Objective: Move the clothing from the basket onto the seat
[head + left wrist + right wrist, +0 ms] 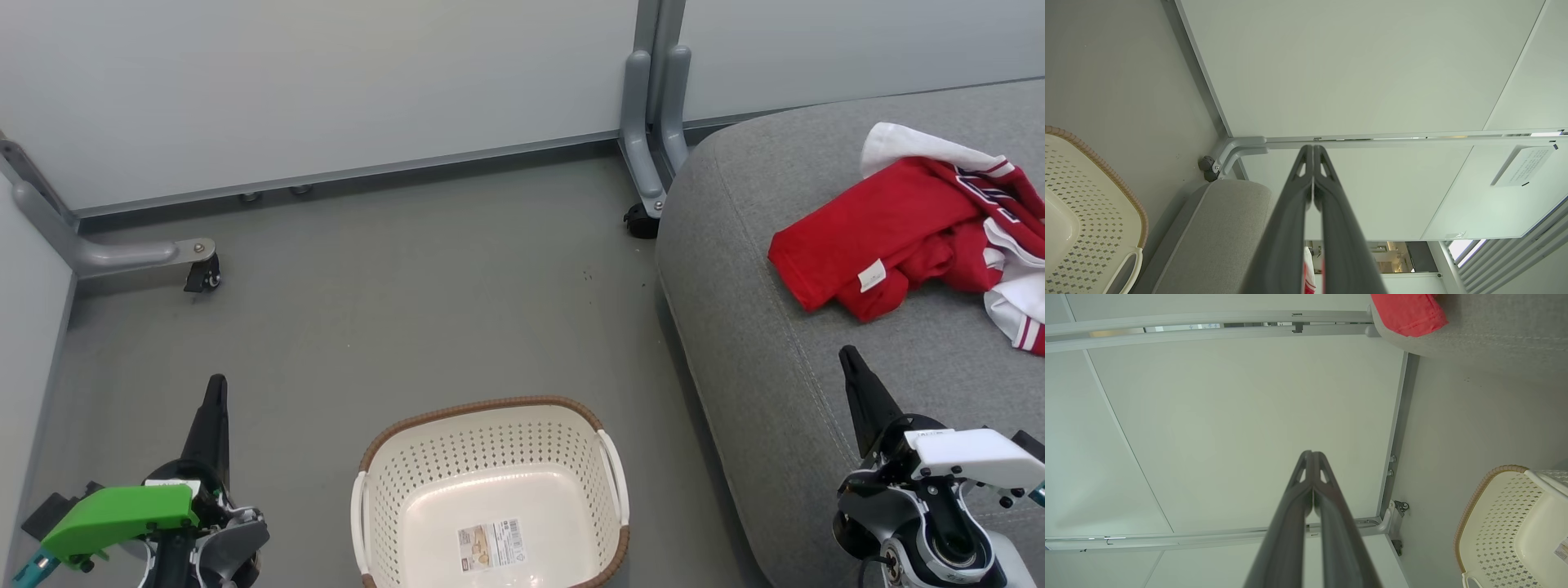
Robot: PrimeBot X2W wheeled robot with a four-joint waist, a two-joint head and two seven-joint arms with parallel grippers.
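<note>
The red clothing (906,237) with white panels lies crumpled on the grey seat (775,376) at the right; a red corner of the clothing (1408,312) shows on the seat (1494,330) in the right wrist view. The cream basket (490,457) stands on the floor at bottom centre, with just a sticker on its base. My left gripper (215,388) is shut and holds nothing, left of the basket above the floor. Over the seat's front part, my right gripper (847,355) is shut with nothing in it, a little below the clothing in the head view.
Pale partition panels (326,90) wall off the back and left. Their grey feet with castors stand at the left (200,273) and beside the seat's back corner (645,216). Bare grey floor (424,294) lies between the basket and the panels.
</note>
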